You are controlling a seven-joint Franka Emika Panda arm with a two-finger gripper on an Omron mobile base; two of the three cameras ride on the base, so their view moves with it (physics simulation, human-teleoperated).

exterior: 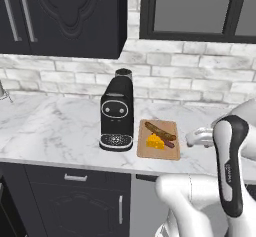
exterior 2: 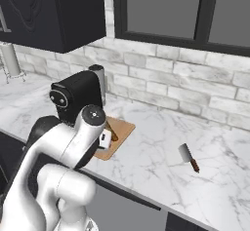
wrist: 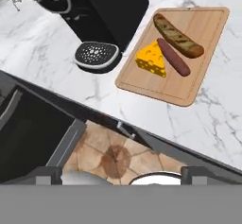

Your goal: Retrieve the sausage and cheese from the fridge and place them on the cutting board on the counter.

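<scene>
Cheese (wrist: 152,58) yellow, wedge-shaped (seemingly holed)

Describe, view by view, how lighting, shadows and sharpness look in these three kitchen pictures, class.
Left base view: even flat light, only a faint shadow beside the coffee machine; the sausage and cheese look slightly soft. Right base view: similarly even, with a small shadow under the knife and no glare on the counter. Hand view: sharpest detail on the cutting board, no visible blur.
</scene>
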